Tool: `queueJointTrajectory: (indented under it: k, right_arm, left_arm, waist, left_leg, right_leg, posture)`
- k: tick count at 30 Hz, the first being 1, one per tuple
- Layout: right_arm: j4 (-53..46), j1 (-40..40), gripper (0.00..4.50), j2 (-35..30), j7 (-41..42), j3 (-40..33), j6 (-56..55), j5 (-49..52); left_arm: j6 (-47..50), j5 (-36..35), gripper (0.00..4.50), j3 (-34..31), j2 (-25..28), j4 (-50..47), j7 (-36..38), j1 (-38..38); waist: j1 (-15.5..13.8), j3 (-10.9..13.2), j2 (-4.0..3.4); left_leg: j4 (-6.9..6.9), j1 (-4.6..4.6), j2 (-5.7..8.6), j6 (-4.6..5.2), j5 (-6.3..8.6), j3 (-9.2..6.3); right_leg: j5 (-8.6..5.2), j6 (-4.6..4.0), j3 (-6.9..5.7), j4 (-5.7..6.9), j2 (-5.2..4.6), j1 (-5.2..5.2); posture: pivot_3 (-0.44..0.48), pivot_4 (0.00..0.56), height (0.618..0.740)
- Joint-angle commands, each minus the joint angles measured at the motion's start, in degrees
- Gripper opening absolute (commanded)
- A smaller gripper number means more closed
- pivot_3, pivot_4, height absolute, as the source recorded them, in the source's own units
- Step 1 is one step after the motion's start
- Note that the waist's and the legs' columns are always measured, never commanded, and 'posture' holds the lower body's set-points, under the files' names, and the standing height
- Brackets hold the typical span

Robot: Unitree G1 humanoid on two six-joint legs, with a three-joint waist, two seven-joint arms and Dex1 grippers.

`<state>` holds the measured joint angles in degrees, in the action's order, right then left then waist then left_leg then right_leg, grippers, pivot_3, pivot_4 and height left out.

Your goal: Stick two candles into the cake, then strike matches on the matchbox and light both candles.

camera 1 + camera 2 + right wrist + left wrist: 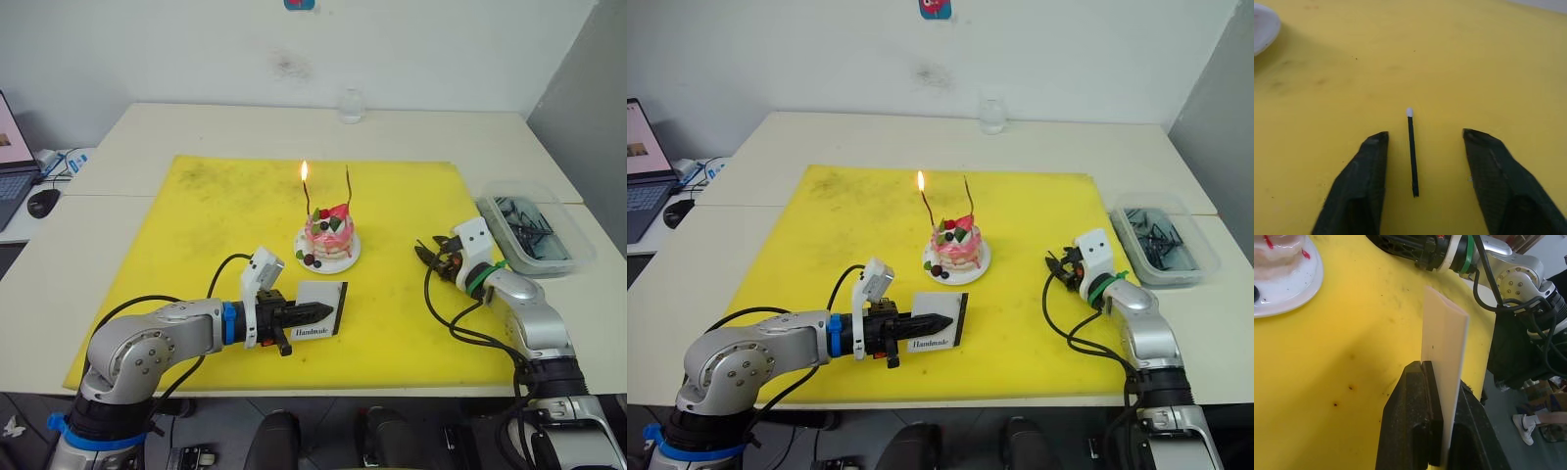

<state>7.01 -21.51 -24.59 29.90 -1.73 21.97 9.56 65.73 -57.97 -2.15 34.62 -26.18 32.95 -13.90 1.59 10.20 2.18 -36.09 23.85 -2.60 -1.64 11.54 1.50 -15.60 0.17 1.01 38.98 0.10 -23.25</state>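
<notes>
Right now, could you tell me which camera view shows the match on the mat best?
The right wrist view: the match lies between the right tool's open fingers, its white tip plain. In the head views it is just a thin dark line at the tool's fingertips; the left wrist view offers nothing clear of it.

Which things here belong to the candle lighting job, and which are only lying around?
For the job:
- cake
- lit candle
- unlit candle
- matchbox, in the left gripper
- match, between the right gripper's open jaws

Lying about:
- clear container
- glass
- laptop
- mouse
</notes>
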Motion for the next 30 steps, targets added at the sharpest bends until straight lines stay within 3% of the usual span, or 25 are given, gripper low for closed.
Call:
queueJointTrajectory:
  k: [1, 4, 11, 19, 24, 30]
  right_arm:
    - [-2.5, 1.0, 1.01, -0.6, -0.3, 0.2, 1.5, -0.5]
    - [-3.2, 1.5, 0.04, -0.8, -0.4, 0.3, 1.9, -0.5]
    - [-9.2, 2.5, 0.04, -1.5, 1.1, 0.3, 4.0, 1.0]
    - [-32.2, 5.7, 0.04, -4.3, 1.5, -0.9, 19.1, 7.4]
    - [-46.6, 13.7, 0.04, -5.0, -1.0, -1.6, 27.8, 11.3]
    - [-50.1, 26.8, 0.04, -3.3, -2.9, 2.5, 19.7, 7.6]
  left_arm:
    - [-0.5, -0.6, 0.00, -1.0, 0.2, -0.9, 0.1, -0.8]
    - [-0.6, -0.4, 0.00, -1.0, 0.2, -0.9, 0.2, -0.8]
    - [-0.7, -0.6, 0.00, -1.0, 0.2, -1.3, 0.1, -0.6]
    - [-0.2, -0.9, 0.00, -1.1, 0.8, -0.8, 0.7, -1.2]
    - [0.9, -2.1, 0.00, -1.5, 1.2, -0.1, 1.0, -1.8]
    - [5.3, -7.6, 0.00, -3.1, 0.9, 2.5, 0.4, -3.5]
  waist:
    - [0.0, 0.0, 0.00]
    - [0.0, 0.0, 0.00]
    - [0.0, 0.0, 0.00]
    - [0.0, 0.0, -0.01]
    - [-0.2, 0.0, 0.00]
    - [-0.1, 0.0, 0.00]
  left_leg:
    - [0.00, 0.00, 0.00, 0.00, 0.00, 0.00]
    - [0.00, 0.00, 0.00, 0.00, 0.00, -0.01]
    - [0.01, 0.00, -0.01, 0.00, 0.00, -0.01]
    - [0.03, 0.02, -0.05, 0.00, 0.00, -0.06]
    - [0.05, 0.04, -0.05, -0.01, 0.01, -0.09]
    - [0.02, 0.02, -0.01, -0.01, 0.01, -0.03]
  right_leg:
    - [0.00, 0.00, 0.00, 0.00, 0.00, 0.01]
    - [0.00, 0.00, -0.01, 0.00, -0.01, 0.01]
    - [0.00, 0.00, -0.01, -0.01, -0.01, 0.00]
    - [-0.01, 0.00, -0.05, -0.01, -0.01, -0.02]
    - [-0.02, -0.01, -0.08, -0.03, -0.05, -0.02]
    - [-0.02, -0.01, -0.05, -0.04, -0.11, -0.02]
  posture:
    - [0.000, 0.150, 0.740]
    - [0.000, 0.150, 0.740]
    - [0.000, 0.150, 0.740]
    - [0.000, 0.150, 0.740]
    - [0.000, 0.150, 0.740]
    - [0.000, 0.150, 0.740]
